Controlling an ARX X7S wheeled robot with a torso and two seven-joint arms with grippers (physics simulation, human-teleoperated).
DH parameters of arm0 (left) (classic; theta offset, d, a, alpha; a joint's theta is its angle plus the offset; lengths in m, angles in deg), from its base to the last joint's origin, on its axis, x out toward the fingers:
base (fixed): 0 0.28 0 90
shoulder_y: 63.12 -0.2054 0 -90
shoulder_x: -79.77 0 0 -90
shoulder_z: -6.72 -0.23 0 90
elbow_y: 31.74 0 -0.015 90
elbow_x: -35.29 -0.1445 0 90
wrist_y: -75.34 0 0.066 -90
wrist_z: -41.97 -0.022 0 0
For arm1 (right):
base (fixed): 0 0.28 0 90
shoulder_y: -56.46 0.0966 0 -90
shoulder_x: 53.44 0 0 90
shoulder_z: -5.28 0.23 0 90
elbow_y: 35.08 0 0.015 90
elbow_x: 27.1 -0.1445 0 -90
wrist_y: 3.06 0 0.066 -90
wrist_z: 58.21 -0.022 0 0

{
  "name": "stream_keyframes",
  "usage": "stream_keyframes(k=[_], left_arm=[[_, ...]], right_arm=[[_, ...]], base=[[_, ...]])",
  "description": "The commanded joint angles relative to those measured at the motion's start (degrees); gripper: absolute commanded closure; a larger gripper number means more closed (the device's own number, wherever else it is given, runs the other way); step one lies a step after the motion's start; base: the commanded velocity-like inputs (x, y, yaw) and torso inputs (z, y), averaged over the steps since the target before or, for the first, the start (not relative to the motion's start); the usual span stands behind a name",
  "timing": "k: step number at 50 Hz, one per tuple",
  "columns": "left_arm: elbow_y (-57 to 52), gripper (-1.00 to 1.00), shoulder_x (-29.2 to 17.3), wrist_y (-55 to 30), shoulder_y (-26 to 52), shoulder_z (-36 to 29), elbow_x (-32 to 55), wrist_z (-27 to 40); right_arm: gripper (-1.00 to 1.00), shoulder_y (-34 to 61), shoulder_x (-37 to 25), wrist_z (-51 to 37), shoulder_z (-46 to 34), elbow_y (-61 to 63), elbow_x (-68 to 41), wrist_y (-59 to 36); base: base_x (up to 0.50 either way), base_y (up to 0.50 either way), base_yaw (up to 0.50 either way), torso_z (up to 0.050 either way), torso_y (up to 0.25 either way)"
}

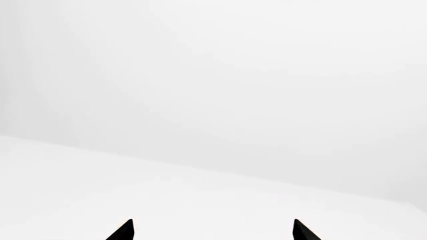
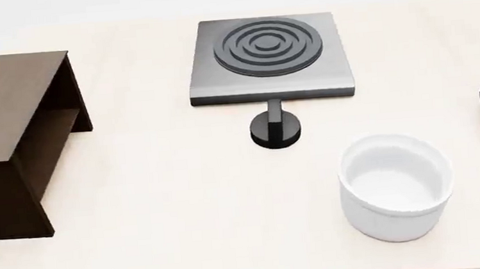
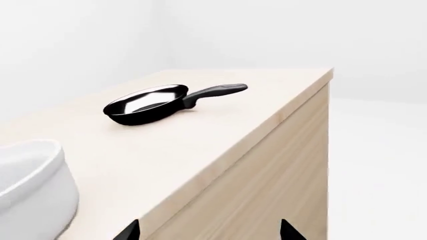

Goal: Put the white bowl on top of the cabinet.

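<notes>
1. Standing upright on the pale wood worktop [image 2: 168, 198], near its front edge and toward the right side in the head view: the white bowl [image 2: 396, 186], deep, straight-sided, hollow and bare inside.
2. Seen again in the right wrist view as a curved white wall and thick rim at the frame's edge [image 3: 27, 190], close to the worktop's front edge.
3. Well apart from the bowl, at the worktop's far left: the cabinet [image 2: 12, 126], dark brown wood grain, flat long top bare, inner shelf visible through its open side.
4. Between them and further back: a grey stove plate [image 2: 269, 58] with concentric rings, and just in front of it a black round knob [image 2: 276, 130].
5. Off to the bowl's right, cut by the frame edge: a black frying pan [image 3: 150, 103], handle pointing away from the bowl, resting flat.
6. Right tool [image 3: 210, 231]: tips spread apart, holding nothing, beside the worktop's front edge.
7. Left tool [image 1: 213, 230]: tips likewise spread wide, gripping nothing, facing plain white surroundings.
</notes>
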Motion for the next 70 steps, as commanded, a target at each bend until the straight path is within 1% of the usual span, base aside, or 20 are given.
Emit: stream_keyframes(k=[1, 13, 29, 33, 41, 47, 48, 53, 54, 56, 70], left_arm=[[0.3, -1.00, -0.5, 0.7, -0.3, -0.5, 0.3, 0.8], [0.9, -1.00, -1.1, 1.3, -0.3, -1.1, 0.9, 1.3], [1.6, -1.00, -1.7, 1.7, -0.3, -1.8, 1.5, 1.7], [1.7, -1.00, -1.9, 1.6, -0.2, -2.1, 1.4, 1.9], [2.0, -1.00, -2.1, 2.0, -0.3, -2.2, 1.8, 2.1], [2.3, -1.00, -2.3, 2.1, -0.2, -2.5, 1.8, 2.2], [2.6, -1.00, -2.3, 2.1, -0.1, -2.6, 1.8, 2.2], [2.6, -1.00, -2.5, 2.1, -0.2, -2.7, 1.8, 2.4], [3.0, -1.00, -2.4, 2.4, -0.2, -2.7, 2.0, 2.3], [3.0, -1.00, -2.4, 2.4, -0.2, -2.8, 2.0, 2.4], [3.2, -1.00, -2.8, 2.8, -0.4, -3.1, 2.3, 2.7]], right_arm=[[-1.00, -0.1, -0.4, -0.3, -0.5, -0.1, -0.5, 0.3], [-1.00, 0.1, -0.8, -0.8, -0.8, -0.4, -0.9, 0.5], [-1.00, 0.4, -1.3, -1.9, -1.3, -0.3, -1.9, -1.3], [-1.00, 1.2, -2.2, -2.2, -2.8, 0.3, -1.1, -4.3], [-1.00, 2.3, -4.3, -3.4, -5.2, 6.7, -1.4, -12.4], [-1.00, 2.0, -5.4, -4.0, -5.8, 10.4, -2.1, -15.8], [-1.00, 1.5, -6.3, -4.5, -5.9, 13.8, -2.7, -18.4], [-1.00, 1.1, -7.4, -6.2, -5.7, 19.6, -3.8, -22.2], [-1.00, 8.4, -15.4, -12.6, -6.8, 28.2, -12.3, -30.8], [-1.00, 9.5, -15.7, -13.7, -6.2, 45.3, -14.7, -48.0], [-1.00, 13.9, -16.8, -17.4, -3.6, 51.0, -21.6, -56.8]], base=[[0.00, 0.50, 0.00, 0.000, 0.000], [0.00, 0.49, 0.00, 0.000, 0.000], [0.00, 0.02, 0.00, 0.000, 0.000], [0.00, 0.00, 0.00, 0.000, 0.000], [0.00, 0.00, 0.00, 0.000, 0.000], [0.00, 0.00, 0.00, 0.000, 0.000], [0.00, 0.00, 0.00, 0.000, 0.000], [0.00, 0.00, 0.00, 0.000, 0.000], [0.00, 0.00, 0.00, 0.000, 0.000], [0.00, 0.00, 0.00, 0.000, 0.000], [0.00, 0.00, 0.00, 0.000, 0.000]])
